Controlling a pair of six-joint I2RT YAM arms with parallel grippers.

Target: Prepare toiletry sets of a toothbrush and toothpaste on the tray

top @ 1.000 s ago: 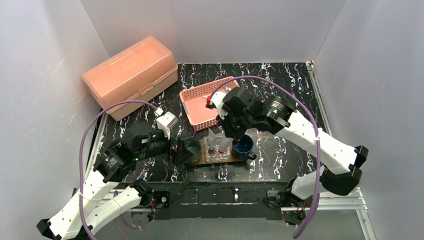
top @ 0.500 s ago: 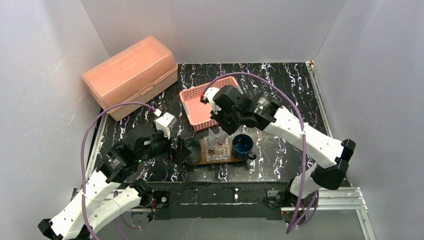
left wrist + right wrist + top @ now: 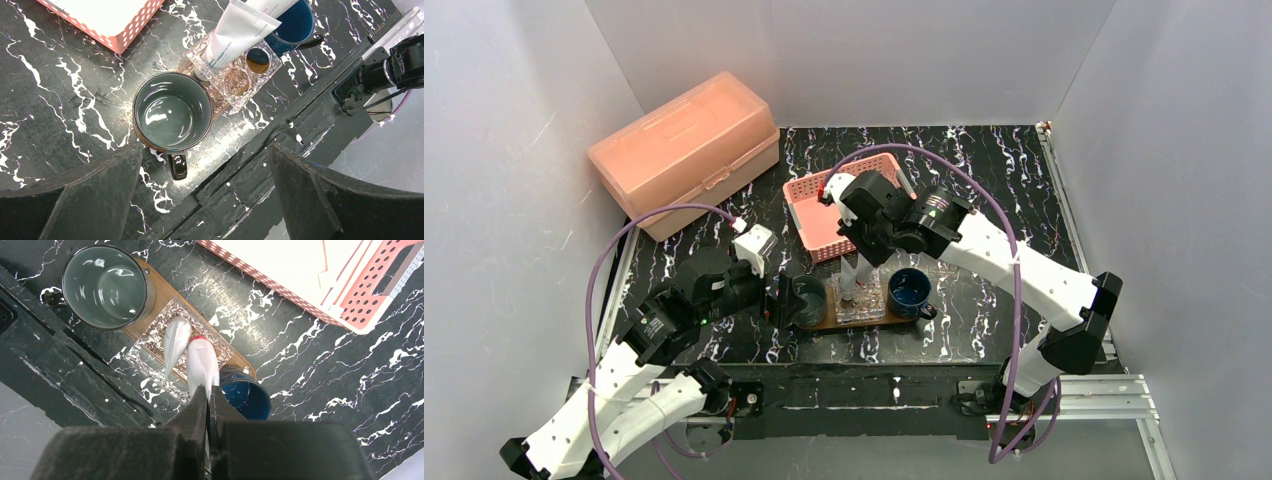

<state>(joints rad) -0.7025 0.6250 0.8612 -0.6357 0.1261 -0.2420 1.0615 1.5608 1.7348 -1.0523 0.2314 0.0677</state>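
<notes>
While left fingers (image 3: 75, 200) hang wide over a grey mug (image 3: 170, 112), right fingers (image 3: 197, 415) pinch a silvery-white squeeze tube (image 3: 202, 365) in the clear plastic box (image 3: 141, 351).

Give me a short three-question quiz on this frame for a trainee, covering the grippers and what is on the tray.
1. True or false: the left gripper is shut on the grey mug.
2. What does the right gripper hold? A) a toothbrush B) a toothpaste tube C) a spoon
3. Counting the held one, how many tubes are at the clear holder on the tray?

Key: 1 false, its jaws stand open above the mug; 2 B; 3 two.
</notes>
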